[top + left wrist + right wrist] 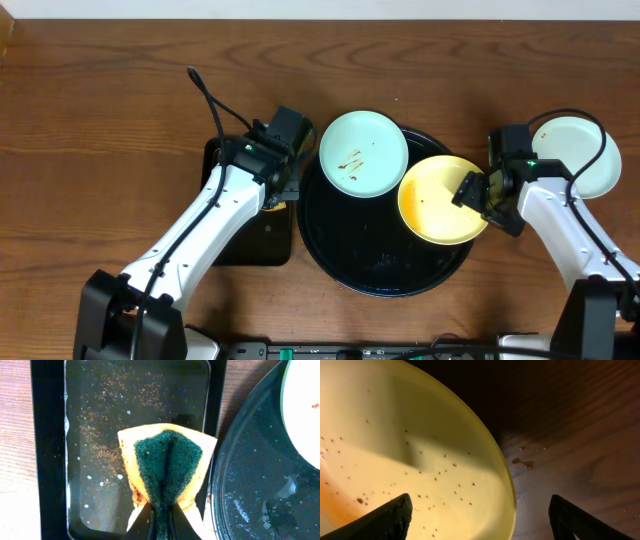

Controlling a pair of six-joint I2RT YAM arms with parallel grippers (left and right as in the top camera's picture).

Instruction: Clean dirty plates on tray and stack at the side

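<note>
A pale yellow plate (440, 200) speckled with crumbs lies on the right part of the round black tray (385, 270). My right gripper (478, 196) is at its right edge and open; in the right wrist view the plate's rim (507, 490) runs between the wide-apart fingers (385, 520), touching neither. A mint-green plate (363, 152) with a brown smear rests on the tray's upper left. Another mint plate (578, 155) lies on the bare wood at the far right. My left gripper (161, 510) is shut on a folded green-and-yellow sponge (167, 467), left of the round tray.
A rectangular black tray (50, 460), wet and sprinkled with crumbs, lies under the sponge, beside the round tray's left rim (220, 485). Small brown sauce drops (522, 462) mark the wood next to the yellow plate. A black cable (210, 100) runs along the left arm.
</note>
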